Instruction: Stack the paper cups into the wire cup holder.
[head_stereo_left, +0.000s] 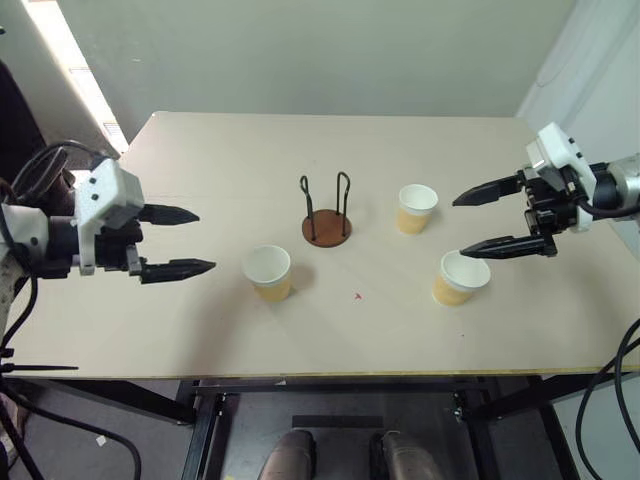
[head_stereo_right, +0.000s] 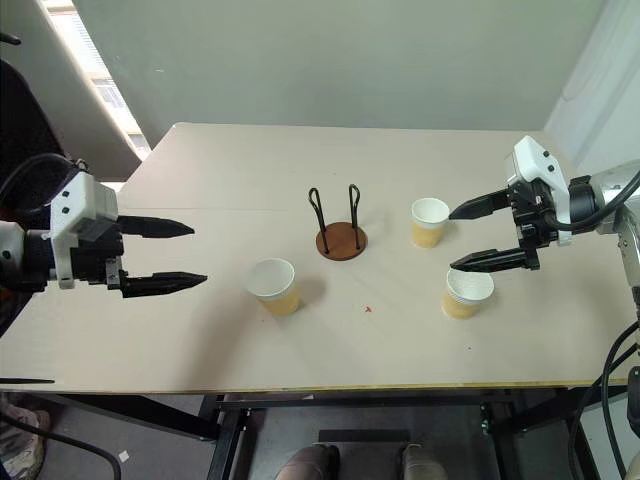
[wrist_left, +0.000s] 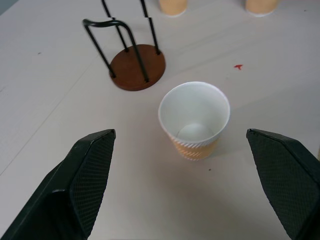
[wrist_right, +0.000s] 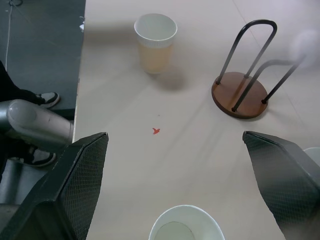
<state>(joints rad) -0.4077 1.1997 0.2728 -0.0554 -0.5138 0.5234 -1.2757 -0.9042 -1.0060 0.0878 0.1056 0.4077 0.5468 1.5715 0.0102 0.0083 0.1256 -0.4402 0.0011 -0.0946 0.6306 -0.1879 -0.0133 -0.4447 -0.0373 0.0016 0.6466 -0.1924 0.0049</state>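
The holder (head_stereo_left: 327, 226) stood near the middle of the tabletop (head_stereo_left: 200, 150), its brown disc base flat and its two black wire loops upright, with no cup inside it. Three cups stood upright and apart from one another. The left cup (head_stereo_left: 269, 272) was toward the near edge, on the left of the holder and clear of it. The far cup (head_stereo_left: 415, 208) was on the right of the holder, about level with it. The near cup (head_stereo_left: 459, 277) stood closer to the near edge and the right edge than the far cup. A small red mark (head_stereo_left: 358, 296) lay on the tabletop between the left cup and the near cup.

The left gripper (head_stereo_left: 188, 241) hung over the left edge, pointing toward the left cup, its fingers spread wide and holding nothing. The right gripper (head_stereo_left: 476, 222) hung over the right side, pointing inward, its fingers also spread wide and empty; its lower finger (head_stereo_left: 505, 245) was above the near cup's rim.
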